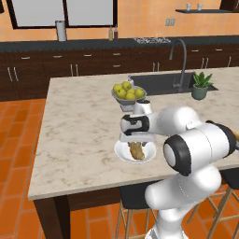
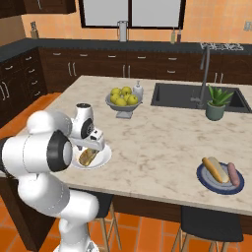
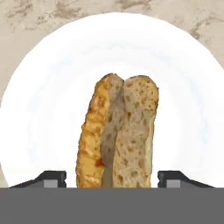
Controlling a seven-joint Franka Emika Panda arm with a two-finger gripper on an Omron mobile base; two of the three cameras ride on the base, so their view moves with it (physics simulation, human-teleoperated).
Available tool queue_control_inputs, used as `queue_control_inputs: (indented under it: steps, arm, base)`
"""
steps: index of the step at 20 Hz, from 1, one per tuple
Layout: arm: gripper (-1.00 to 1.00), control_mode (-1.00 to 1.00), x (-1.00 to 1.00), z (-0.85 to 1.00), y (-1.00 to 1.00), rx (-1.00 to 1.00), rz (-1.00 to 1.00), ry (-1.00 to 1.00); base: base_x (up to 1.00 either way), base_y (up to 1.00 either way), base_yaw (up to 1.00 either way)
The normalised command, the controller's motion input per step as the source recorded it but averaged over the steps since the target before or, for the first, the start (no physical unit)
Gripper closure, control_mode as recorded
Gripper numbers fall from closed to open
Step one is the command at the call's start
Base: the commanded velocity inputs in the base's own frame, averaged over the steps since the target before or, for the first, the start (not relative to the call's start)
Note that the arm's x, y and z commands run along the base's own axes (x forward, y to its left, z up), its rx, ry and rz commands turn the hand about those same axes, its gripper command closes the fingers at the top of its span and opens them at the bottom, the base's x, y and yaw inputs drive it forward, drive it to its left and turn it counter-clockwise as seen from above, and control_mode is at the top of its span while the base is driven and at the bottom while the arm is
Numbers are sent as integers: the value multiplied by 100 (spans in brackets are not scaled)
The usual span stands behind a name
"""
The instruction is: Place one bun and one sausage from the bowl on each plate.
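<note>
Two plates: a white plate (image 1: 122, 155) sits near the front edge of the desk (image 1: 79, 135) under the claw; a dark blue-grey plate (image 2: 209, 182) sits well apart, toward the far right of the same front edge in the right base view.
Bun on white plate: one split bun (image 3: 118, 131) lies flat in the middle of the plate, its long axis running along the claw's line of sight in the hand view.
Bun texture: golden-brown crust on one flank, pale porous crumb on the cut face, rounded end pointing away from the claw.
Blue plate load: a second bun (image 2: 212, 168) and a pink sausage (image 2: 233, 174) lie side by side, both long axes angled the same way, touching or nearly so.
Claw: the claw (image 3: 112, 178) hangs just above the white plate, jaws spread wide with a dark tip on either side of the bun's near end and a clear gap to it, gripping nothing.
White plate shape: round, shallow, glossy and plain.
Desk surface: pale beige stone with brown veining.
Fruit bowl: a grey footed bowl (image 1: 122, 98) of yellow-green fruit stands behind the white plate, apart from it.
Other: a small potted plant (image 2: 217, 104) stands by the dark sink (image 2: 177, 96).
</note>
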Motion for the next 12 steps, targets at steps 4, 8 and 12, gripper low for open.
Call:
queue_control_inputs:
  steps: [4, 8, 12]
  arm:
    - [-100, -100, -96, 81, -37, 0, 0, -6]
    - [-100, -100, -100, 84, -13, 0, 0, -6]
    - [-100, -100, -100, 92, -40, 0, 0, 0]
  base:
    - [0, 0, 0]
    - [0, 0, 0]
    - [0, 0, 0]
